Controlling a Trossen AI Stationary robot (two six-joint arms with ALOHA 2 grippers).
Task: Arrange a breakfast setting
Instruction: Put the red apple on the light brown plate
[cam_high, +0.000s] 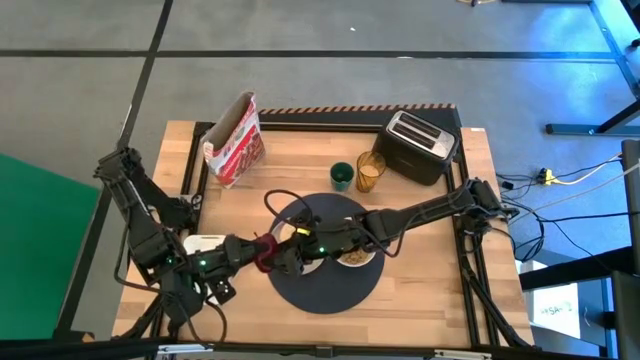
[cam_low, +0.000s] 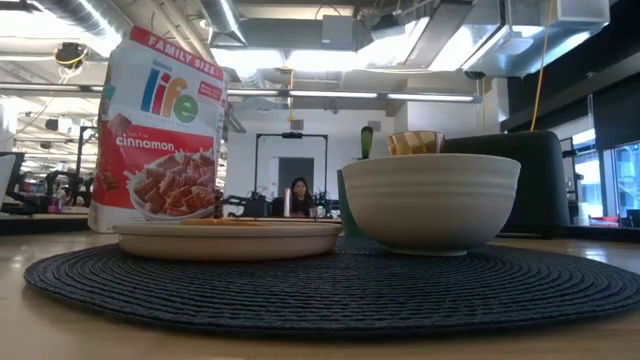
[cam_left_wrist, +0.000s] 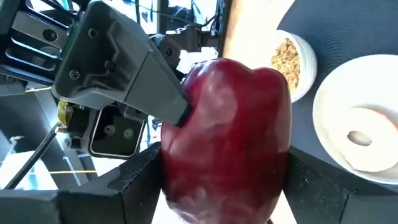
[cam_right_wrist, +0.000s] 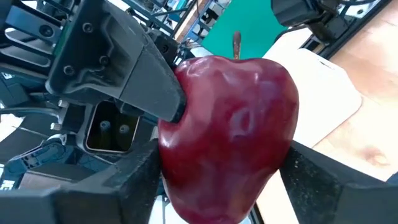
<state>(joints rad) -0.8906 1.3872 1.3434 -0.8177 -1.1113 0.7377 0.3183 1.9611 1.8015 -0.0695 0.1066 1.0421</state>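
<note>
Large dark grey round mat (cam_high: 325, 290), woven in rings, at the near middle of the table. On its left half, beige plate (cam_low: 230, 240), shallow and wide. Just right of that, also on the mat, white bowl (cam_low: 430, 200), ribbed outside, with tan cereal inside. Farther back, off the mat, amber glass (cam_high: 370, 172), with small green cup (cam_high: 342, 177) just to its left. At the mat's left edge, just left of the plate, red fruit (cam_left_wrist: 227, 130): deep red, glossy, short brown stem. Clamped from two directions: left gripper (cam_left_wrist: 221, 186) closed on it, fingers pressed to both sides; right gripper (cam_right_wrist: 221, 180) likewise against opposite flanks, jaws spread wide by it. On the plate, toasted round (cam_left_wrist: 367, 137), pale, flat, with a small centre hole.
</note>
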